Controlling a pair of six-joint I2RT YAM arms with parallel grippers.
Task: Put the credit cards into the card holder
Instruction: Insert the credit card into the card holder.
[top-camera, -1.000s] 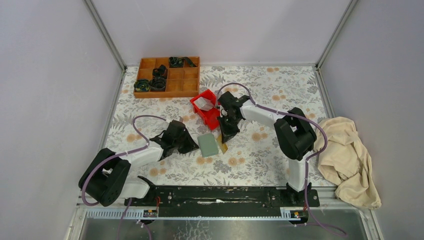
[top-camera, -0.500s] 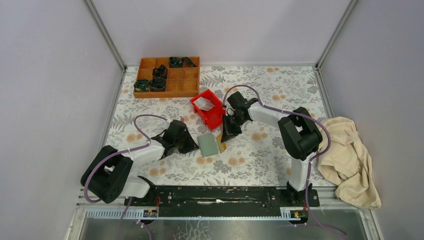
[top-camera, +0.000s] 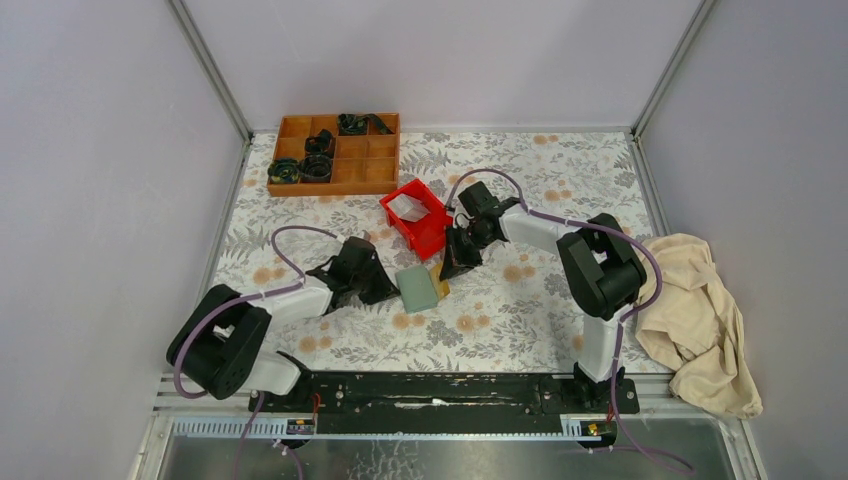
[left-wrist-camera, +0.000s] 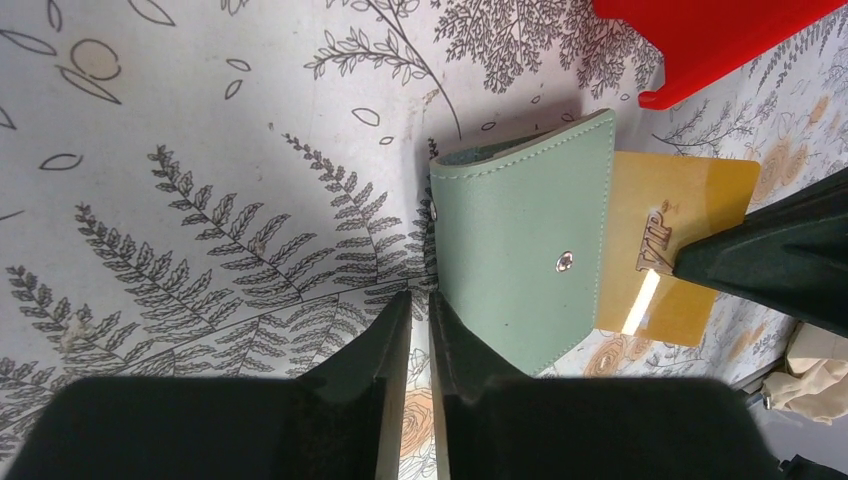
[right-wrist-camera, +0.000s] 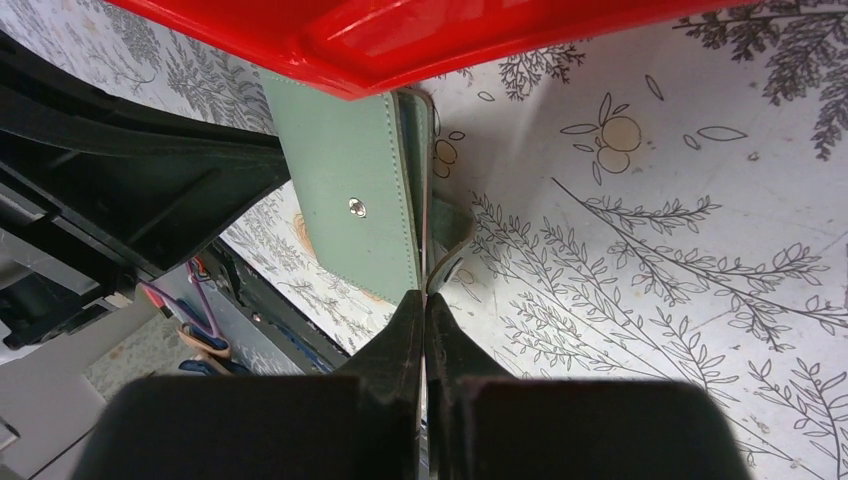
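One yellow card, in right pincer, abuts card holder.

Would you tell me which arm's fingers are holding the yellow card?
The right arm's fingers, pinched shut on the yellow card; the left arm's fingers sit empty beside the green wallet.

One word can be read: "VIP", on the yellow card. The letters are slanted and raised-looking, in the card's own gold tone, and sit near the edge next to the wallet. In the left wrist view they run sideways. The top view is too small to show them.
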